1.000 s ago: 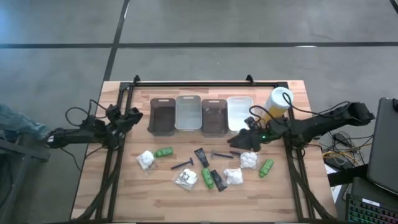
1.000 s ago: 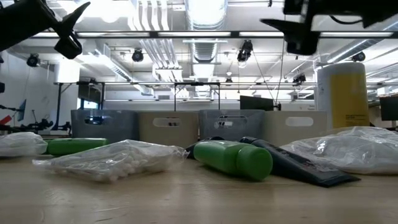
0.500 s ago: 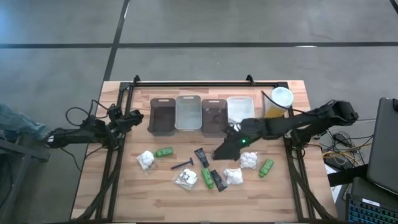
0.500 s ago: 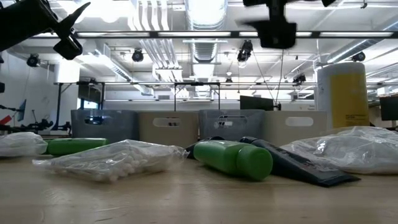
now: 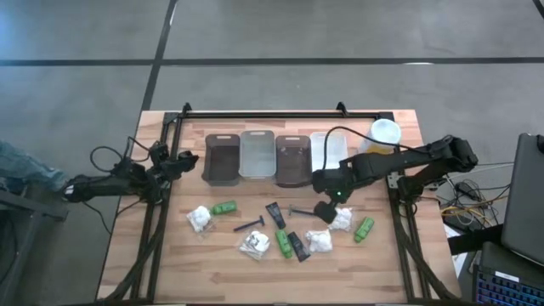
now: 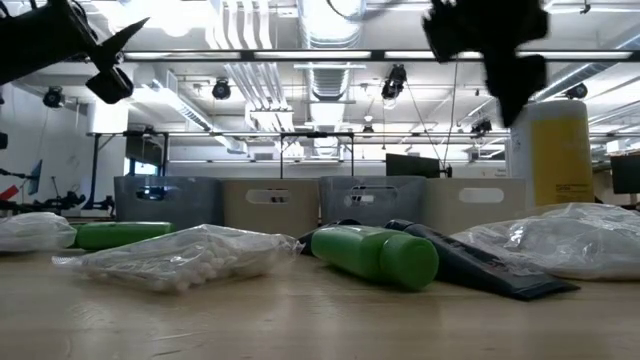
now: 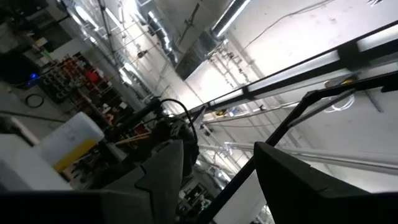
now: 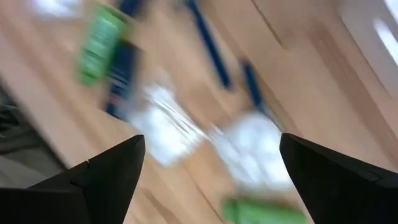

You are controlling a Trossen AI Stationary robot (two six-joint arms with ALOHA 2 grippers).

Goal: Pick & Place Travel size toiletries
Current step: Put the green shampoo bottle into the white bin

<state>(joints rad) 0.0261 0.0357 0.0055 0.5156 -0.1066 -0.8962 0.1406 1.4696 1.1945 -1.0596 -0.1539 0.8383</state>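
Observation:
The toiletries lie loose on the wooden table. There are green bottles (image 5: pixel 223 206) (image 5: pixel 283 243) (image 5: pixel 364 229), white packets (image 5: pixel 199 218) (image 5: pixel 254 246) (image 5: pixel 320 240) (image 5: pixel 342 218), black tubes (image 5: pixel 275 214) (image 5: pixel 297 245) and blue-handled razors (image 5: pixel 249 224) (image 5: pixel 302 212). My right gripper (image 5: pixel 325 208) hangs open above them, between one razor and a white packet (image 8: pixel 249 146), touching nothing. Its wrist view also shows a green bottle (image 8: pixel 99 40) and a razor (image 8: pixel 208 40). My left gripper (image 5: pixel 183 161) waits open at the table's left side, raised.
A row of bins (image 5: pixel 223 158) (image 5: pixel 257 155) (image 5: pixel 291 160) (image 5: pixel 327 153) stands at the far side. A tall yellow bottle with a white cap (image 5: pixel 382 138) stands right of them. A black frame rail (image 5: pixel 263 113) runs along the far edge. Bare wood shows along the near edge (image 5: pixel 255 280).
My right arm has swung from beside the white bin and yellow bottle toward the table's middle and near side. It now stands over the toiletries, and its wrist has turned. The toiletries have kept their places.

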